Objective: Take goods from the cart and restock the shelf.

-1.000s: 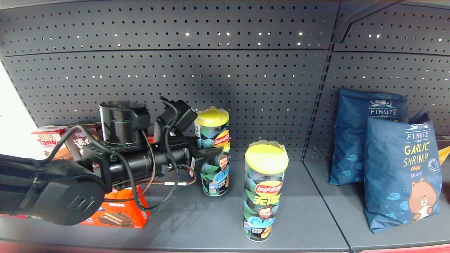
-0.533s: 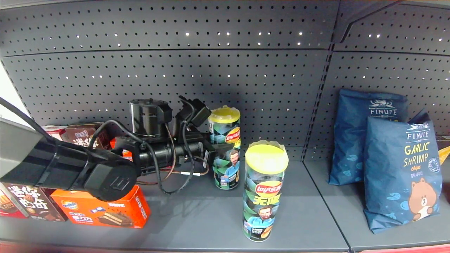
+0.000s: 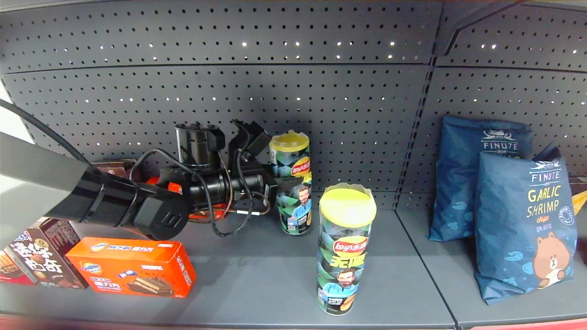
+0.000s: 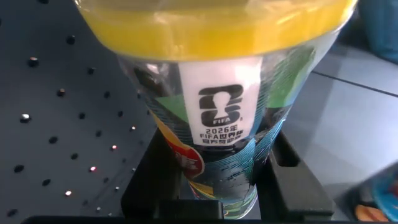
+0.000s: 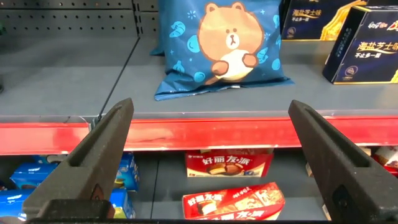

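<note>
My left gripper (image 3: 288, 191) is shut on a chip can (image 3: 293, 181) with a yellow lid and a green-black label, holding it upright near the back of the grey shelf (image 3: 257, 275), against the pegboard. In the left wrist view the same can (image 4: 221, 124) stands between the two black fingers (image 4: 152, 180). A second identical chip can (image 3: 343, 250) stands upright on the shelf, in front of and to the right of the held one. My right gripper (image 5: 217, 168) is open with nothing between its fingers, in front of the shelf's red front edge (image 5: 199, 132).
Orange biscuit box (image 3: 133, 270) and brown snack boxes (image 3: 34, 259) lie at the shelf's front left. Two blue garlic shrimp chip bags (image 3: 523, 229) stand at the right beyond a divider seam. Lower shelves hold red boxes (image 5: 233, 200) and blue packs (image 5: 25, 180).
My left arm has carried the held can to the right and deeper toward the pegboard. The front can and the bags have stayed put.
</note>
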Controlling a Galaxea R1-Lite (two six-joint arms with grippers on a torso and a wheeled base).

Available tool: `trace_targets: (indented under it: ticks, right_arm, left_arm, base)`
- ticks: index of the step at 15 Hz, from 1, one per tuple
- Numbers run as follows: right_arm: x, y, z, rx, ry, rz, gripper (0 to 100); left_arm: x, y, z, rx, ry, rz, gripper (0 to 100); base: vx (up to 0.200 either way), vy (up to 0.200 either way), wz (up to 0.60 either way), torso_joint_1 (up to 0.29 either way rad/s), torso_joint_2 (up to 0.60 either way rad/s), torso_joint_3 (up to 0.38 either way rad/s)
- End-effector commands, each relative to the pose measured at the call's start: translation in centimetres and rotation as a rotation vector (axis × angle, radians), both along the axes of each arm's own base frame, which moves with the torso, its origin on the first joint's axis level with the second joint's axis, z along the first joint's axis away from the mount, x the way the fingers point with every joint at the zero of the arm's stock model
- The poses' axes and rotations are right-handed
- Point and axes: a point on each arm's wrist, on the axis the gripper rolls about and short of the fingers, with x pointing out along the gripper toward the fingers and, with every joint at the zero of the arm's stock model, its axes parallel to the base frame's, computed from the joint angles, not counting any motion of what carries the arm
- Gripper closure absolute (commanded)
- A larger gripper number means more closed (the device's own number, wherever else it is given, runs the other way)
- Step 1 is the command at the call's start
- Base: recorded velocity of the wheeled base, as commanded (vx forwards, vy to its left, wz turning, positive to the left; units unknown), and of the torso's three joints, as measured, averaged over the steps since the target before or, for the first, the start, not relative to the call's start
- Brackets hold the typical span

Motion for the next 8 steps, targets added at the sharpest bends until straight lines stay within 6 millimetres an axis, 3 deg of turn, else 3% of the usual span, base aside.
trace_targets:
  ticks: [1, 8]
  right_arm:
    - [0.0, 0.0, 0.0, -0.001, 0.001, 0.000, 0]
    - [0.0, 0.0, 0.0, -0.001, -0.001, 0.000, 0]
  left_arm:
    - [0.9, -0.1, -0.4, 0.000, -0.004, 0.005, 100]
    - [1.2, -0.5, -1.6, 0.111, -0.009, -0.029, 100]
  base:
    - [0.000, 0.000, 0.00, 0.000, 0.00, 0.000]
    - [0.000, 0.000, 0.00, 0.000, 0.00, 0.000]
